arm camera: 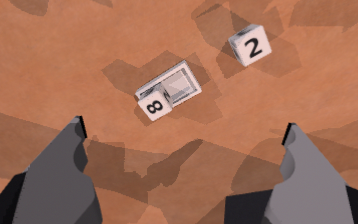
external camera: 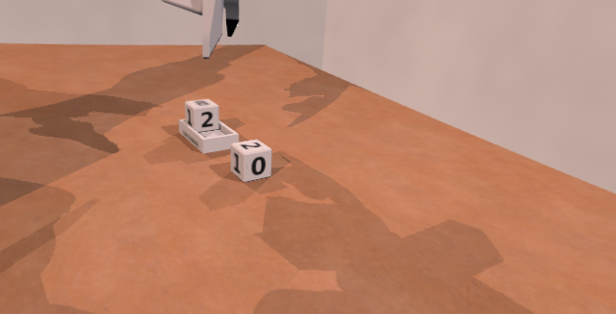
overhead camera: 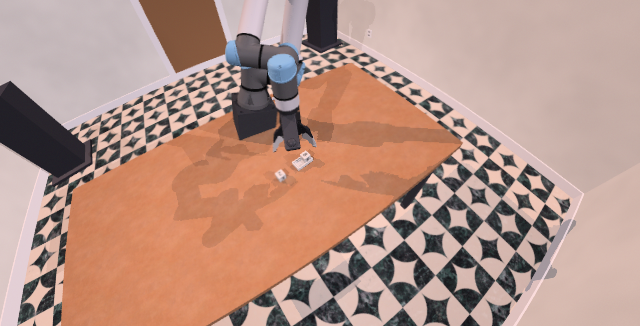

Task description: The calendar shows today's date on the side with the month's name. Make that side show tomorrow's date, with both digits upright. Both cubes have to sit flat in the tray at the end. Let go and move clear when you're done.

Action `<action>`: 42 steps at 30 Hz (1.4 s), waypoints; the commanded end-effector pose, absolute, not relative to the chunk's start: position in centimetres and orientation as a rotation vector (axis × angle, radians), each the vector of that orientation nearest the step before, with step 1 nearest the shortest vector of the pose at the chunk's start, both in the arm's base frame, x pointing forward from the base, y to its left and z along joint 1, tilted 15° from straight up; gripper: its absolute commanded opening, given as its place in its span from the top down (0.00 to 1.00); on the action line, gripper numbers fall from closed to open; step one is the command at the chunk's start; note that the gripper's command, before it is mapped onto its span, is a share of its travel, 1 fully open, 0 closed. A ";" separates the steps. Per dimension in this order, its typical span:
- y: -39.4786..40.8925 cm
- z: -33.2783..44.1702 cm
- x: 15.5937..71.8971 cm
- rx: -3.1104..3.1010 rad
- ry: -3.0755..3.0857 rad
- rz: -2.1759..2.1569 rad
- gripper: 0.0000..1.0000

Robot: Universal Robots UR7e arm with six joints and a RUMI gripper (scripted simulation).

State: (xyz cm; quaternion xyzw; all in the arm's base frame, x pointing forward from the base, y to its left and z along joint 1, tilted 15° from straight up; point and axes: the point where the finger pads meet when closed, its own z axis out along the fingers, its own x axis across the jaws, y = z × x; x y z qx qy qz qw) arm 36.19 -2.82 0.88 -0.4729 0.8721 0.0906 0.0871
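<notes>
The white tray [overhead camera: 300, 165] [external camera: 220, 143] [arm camera: 194, 76] has dark lettering, too small to read, on its left-facing wall in the exterior view. One cube [overhead camera: 305, 155] [external camera: 202, 116] [arm camera: 154, 105] sits in one end of it, with 1 above the lettered wall, 2 on the adjoining end face and 8 on top. The tray's other end is empty. The second cube [overhead camera: 280, 175] [external camera: 251, 161] [arm camera: 252, 46] stands flat on the table beyond that end, with 2 on top and 1 and 0 on its sides. My gripper [overhead camera: 295, 147] [external camera: 218, 45] [arm camera: 183, 120] is open and empty, above and beside the tray.
The orange-brown table [overhead camera: 150, 266] [external camera: 120, 256] carries the tray and the loose cube. The arm's dark base [overhead camera: 255, 121] stands at the table's back edge. Dark pillars [overhead camera: 45, 136] [overhead camera: 322, 13] stand off the table. Arm shadows cross the table top.
</notes>
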 end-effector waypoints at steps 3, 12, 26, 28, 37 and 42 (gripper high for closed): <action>-1.2 1.2 36.0 -1.637 2.435 0.250 0.00; 0.4 1.6 35.7 -1.856 2.255 0.221 0.00; 1.9 1.9 35.4 -2.047 2.067 0.191 0.00; 1.9 1.9 35.4 -2.055 2.059 0.189 0.00; 1.8 2.0 35.5 -2.055 2.058 0.187 0.71; 1.8 2.0 35.5 -2.055 2.059 0.187 0.71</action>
